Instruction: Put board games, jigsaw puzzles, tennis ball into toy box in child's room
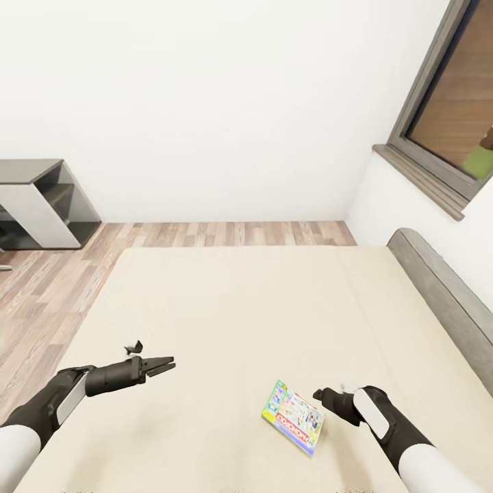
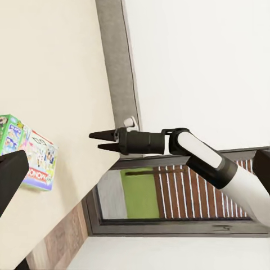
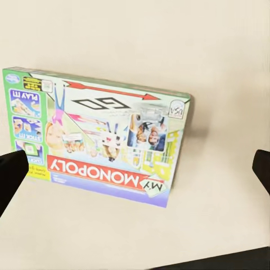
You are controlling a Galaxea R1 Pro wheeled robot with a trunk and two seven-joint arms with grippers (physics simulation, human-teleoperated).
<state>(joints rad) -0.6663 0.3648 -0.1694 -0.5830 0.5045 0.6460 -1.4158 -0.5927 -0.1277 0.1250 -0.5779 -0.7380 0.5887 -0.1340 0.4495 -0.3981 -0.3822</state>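
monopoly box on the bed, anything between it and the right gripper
Nothing: in the head view only bare beige mattress separates the right gripper from the Monopoly box. The right wrist view shows the same bare stretch in front of the box.

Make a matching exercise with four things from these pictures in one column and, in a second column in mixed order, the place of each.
Things:
1. board game
2. left gripper
3. window
4. dark-grey cabinet unit

Places:
A. on the wall above the headboard
B. flat on the bed, beside the right gripper
C. on the wood floor, far left
D. over the mattress, apart from the game

Pairs: 1-B, 2-D, 3-A, 4-C
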